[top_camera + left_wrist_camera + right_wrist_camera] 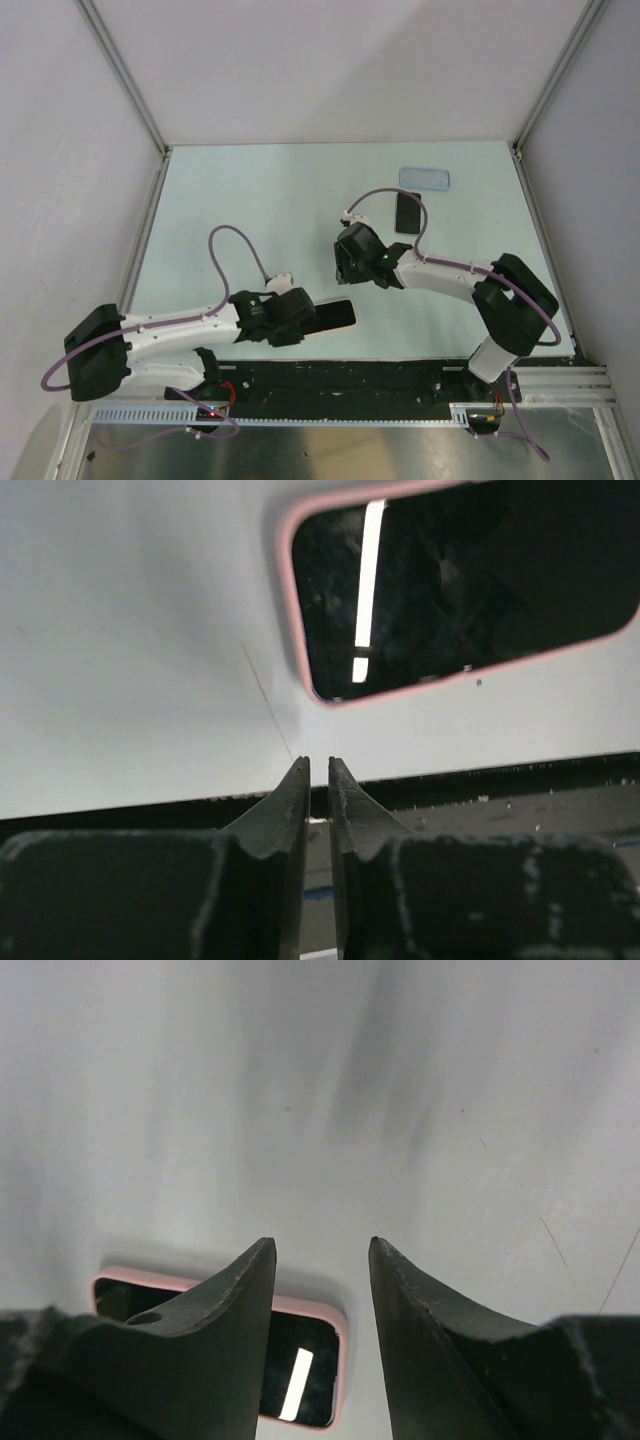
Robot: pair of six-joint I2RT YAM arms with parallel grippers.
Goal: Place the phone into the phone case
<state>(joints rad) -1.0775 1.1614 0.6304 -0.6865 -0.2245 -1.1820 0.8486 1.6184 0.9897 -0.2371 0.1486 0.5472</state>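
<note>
1. The black phone (407,212) lay flat on the pale desk (250,200), upper right of the top view, just below the light-blue phone case (424,179).
2. The left pincer (318,765) was pressed almost together, gripping nothing. A pink-rimmed slab (460,580) lay at the upper right of its view.
3. The right pincer (320,1245) was a little under half open and empty.

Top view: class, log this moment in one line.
phone: on table, uncased | phone case: empty | left gripper: shut, empty | right gripper: open, empty
</note>
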